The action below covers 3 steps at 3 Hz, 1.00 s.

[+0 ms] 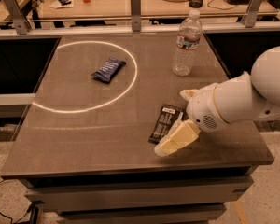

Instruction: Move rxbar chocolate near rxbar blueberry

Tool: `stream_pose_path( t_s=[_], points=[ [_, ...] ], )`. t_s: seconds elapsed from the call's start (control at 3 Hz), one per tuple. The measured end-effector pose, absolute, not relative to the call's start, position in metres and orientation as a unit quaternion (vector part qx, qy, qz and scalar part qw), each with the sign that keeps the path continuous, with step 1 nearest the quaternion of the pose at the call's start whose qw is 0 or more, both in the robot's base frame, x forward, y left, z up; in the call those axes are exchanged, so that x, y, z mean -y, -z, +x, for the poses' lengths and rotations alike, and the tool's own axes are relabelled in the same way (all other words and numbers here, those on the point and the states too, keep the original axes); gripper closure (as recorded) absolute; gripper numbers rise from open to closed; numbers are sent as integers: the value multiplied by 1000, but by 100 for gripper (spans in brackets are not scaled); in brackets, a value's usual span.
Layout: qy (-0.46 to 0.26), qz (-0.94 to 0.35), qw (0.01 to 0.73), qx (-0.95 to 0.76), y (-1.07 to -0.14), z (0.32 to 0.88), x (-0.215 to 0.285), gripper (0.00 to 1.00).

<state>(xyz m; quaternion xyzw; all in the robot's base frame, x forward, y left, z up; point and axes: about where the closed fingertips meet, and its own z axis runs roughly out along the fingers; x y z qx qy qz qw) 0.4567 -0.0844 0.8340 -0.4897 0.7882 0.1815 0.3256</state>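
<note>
While it gapes open, tool [173, 123] overhangs rxbar chocolate [161, 124].

The single camera looks down from high above the near edge of the bench [84, 143], facing across it toward the desk [107, 6] behind, close enough that the top nearly fills the view. The claw [173, 122] sits spread at the near right.

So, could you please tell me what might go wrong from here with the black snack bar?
The black bar lies flat near the front edge of the table, so the open gripper beside it may nudge it off rather than pinch it. The upright water bottle stands beside the route to the blue bar; the arm could tip it.
</note>
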Motion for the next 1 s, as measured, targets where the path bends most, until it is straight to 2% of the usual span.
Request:
stream_pose_path(
  t_s=[1.0],
  points=[
    [-191,-513,322,-773,-817,465,68,0]
  ],
)
